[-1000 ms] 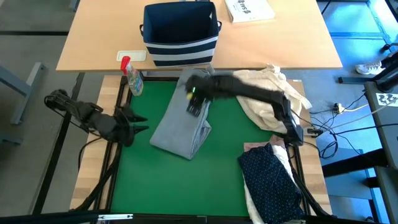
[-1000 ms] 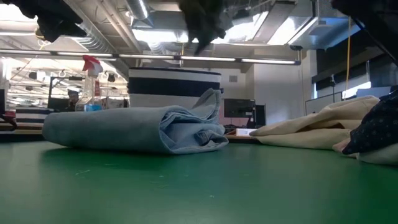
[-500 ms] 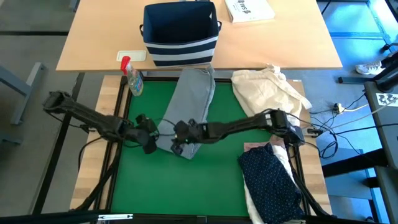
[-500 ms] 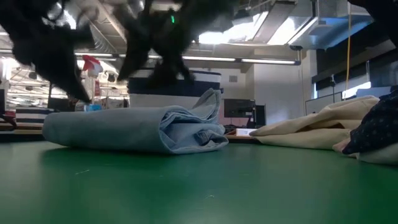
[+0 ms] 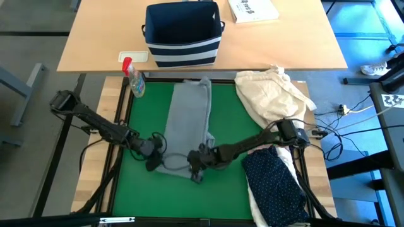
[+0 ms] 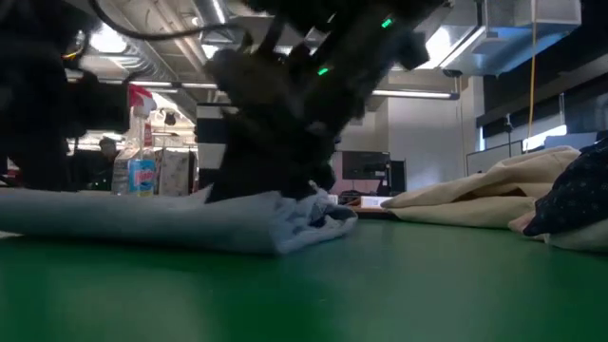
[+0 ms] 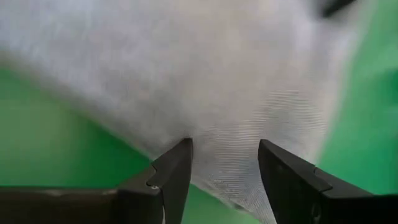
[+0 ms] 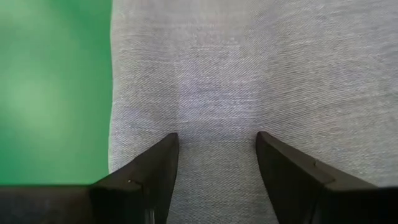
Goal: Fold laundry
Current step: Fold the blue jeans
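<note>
Jeans [image 5: 188, 123] lengthwise toward bin [image 5: 183, 33]; left claw [image 5: 153, 159], right claw [image 5: 196, 171] spread at near end.

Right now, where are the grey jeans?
In the high view, the jeans lie on the green mat, running from below the striped bin to both grippers, left and right.

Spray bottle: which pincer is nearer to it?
Left. The left pincer is at the near left edge of the grey jeans, on the same side of the mat as the spray bottle. The right pincer is at the jeans' near right corner, farther away.
</note>
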